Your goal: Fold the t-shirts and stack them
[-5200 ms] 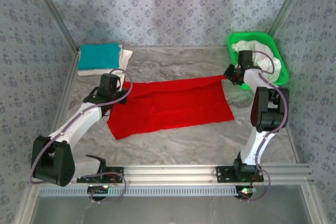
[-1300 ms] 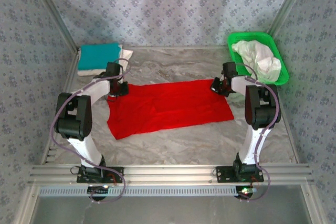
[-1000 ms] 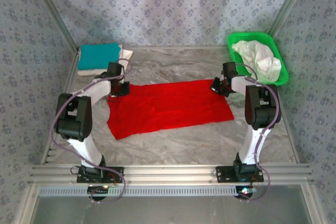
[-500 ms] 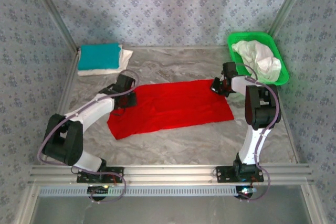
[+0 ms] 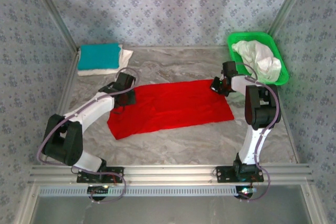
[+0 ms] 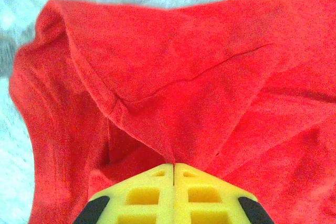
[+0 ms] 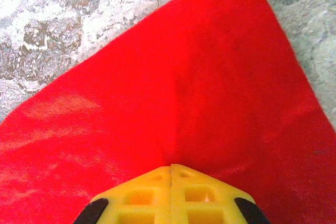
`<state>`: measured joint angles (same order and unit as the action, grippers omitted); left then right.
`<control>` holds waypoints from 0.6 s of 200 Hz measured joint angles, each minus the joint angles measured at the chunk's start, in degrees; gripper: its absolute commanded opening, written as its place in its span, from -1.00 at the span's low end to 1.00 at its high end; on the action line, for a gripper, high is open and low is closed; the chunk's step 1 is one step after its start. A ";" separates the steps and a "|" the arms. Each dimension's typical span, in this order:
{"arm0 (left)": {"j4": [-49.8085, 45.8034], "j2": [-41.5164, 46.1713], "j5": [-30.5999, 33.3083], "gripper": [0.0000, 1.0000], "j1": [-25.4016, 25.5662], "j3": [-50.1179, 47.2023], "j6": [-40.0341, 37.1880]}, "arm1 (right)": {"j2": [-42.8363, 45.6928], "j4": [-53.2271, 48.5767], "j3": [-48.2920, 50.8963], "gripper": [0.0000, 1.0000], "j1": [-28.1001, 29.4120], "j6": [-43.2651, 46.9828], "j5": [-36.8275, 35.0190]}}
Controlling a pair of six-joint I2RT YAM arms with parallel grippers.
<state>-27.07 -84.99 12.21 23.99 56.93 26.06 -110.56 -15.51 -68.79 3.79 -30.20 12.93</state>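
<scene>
While both my arms reach out over the marble table (image 5: 173,140), the folded teal t-shirt (image 5: 98,55) sits at the table's 10 o'clock corner, stacked on a folded white t-shirt (image 5: 124,59). My left gripper (image 5: 121,100) is raised above the 10 o'clock corner of the red t-shirt (image 5: 173,103), which lies spread flat across the middle of the table. Seen from the left wrist, its yellow fingers (image 6: 142,195) are pressed together with a ridge of red cloth gathered into the seam between them, so it is pinching the shirt. My right gripper (image 5: 215,86) is at the shirt's 2 o'clock corner. From the right wrist its fingers (image 7: 199,195) are likewise closed, with a crease of red cloth running into them. At the table's 2 o'clock, the green basket (image 5: 231,39) holds crumpled white t-shirts (image 5: 258,59).
</scene>
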 measured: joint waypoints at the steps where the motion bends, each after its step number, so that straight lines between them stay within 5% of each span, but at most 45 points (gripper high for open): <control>1: 0.00 -0.04 0.04 -1.00 -0.02 0.15 -0.09 | 0.00 0.00 0.00 -1.00 0.02 -0.02 0.00; 85: 0.50 -11.76 0.90 -1.00 -5.33 12.83 -7.69 | -0.02 -0.02 0.00 -1.00 0.11 0.00 0.48; 100: 0.24 -12.07 0.76 -0.52 -6.05 13.07 -7.93 | -0.02 -0.02 0.00 -1.00 0.09 0.00 0.72; 120: -0.13 -12.20 2.14 -0.55 -7.34 13.03 -7.48 | -0.02 -0.07 -0.04 -1.00 0.11 0.00 1.14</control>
<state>-27.20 -97.19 14.35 16.64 69.95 18.59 -110.59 -15.57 -68.84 3.90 -30.20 14.06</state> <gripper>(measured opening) 0.222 0.066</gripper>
